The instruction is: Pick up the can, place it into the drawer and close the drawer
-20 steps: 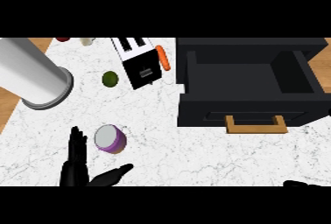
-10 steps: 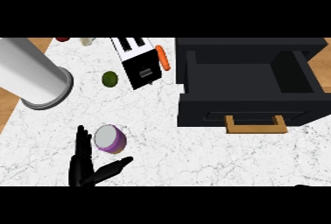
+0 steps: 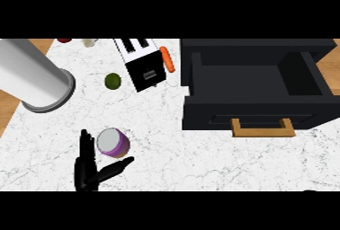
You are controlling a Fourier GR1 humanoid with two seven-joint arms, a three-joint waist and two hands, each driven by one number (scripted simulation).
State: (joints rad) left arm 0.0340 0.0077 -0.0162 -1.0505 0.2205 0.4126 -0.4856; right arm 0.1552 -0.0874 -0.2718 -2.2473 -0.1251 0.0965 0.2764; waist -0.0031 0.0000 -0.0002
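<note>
My left hand [image 3: 86,172] is open wide, fingers beside can [image 3: 113,143], thumb below it (nothing gripped yet). Risk: closing off-centre knocks can over, away from drawer [image 3: 256,76].

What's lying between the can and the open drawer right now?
Nothing. In the head view, only bare counter lies between the can and the drawer front.

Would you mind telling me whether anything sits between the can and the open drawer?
Nothing visible does: bare counter separates the can from the open drawer, and the toaster stands farther back, off that path.
</note>
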